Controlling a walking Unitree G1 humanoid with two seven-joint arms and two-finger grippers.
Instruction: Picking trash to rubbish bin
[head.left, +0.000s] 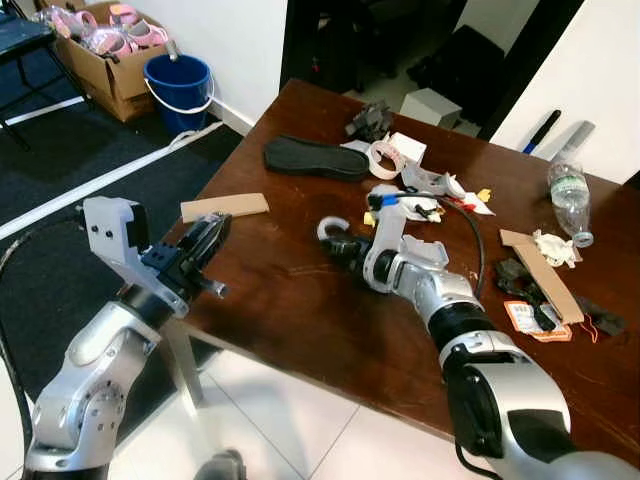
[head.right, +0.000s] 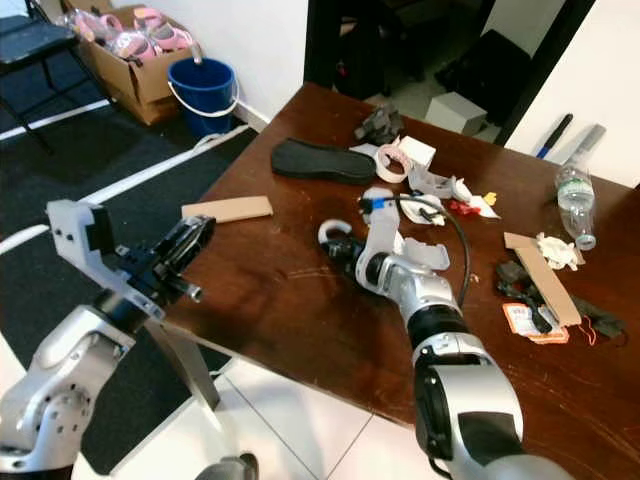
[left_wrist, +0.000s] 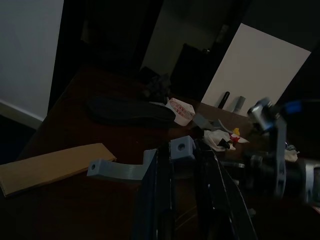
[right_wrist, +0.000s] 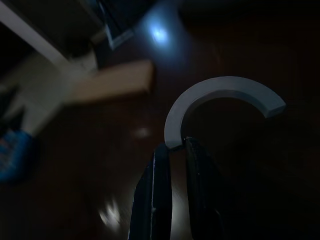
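You are pinching the grey half-ring (right_wrist: 220, 97) by one end with the right gripper (right_wrist: 172, 150), fingers narrowly clamped; it is probably stiff and light, likely to pivot, while the left gripper (head.left: 205, 245) is hovering nearly closed and empty at the table's (head.left: 300, 300) near-left edge.

left hand (head.left: 205, 245): raised, fingers together | right hand (head.left: 338, 248): low, fingers pinched shut

The right wrist view is dark and blurred: the cardboard (right_wrist: 112, 80) beyond the curved piece (right_wrist: 220, 97) is smeared. The worktop's (head.left: 300, 290) far right corner is cut off. The bottle's (head.left: 570, 200) label is unreadable.
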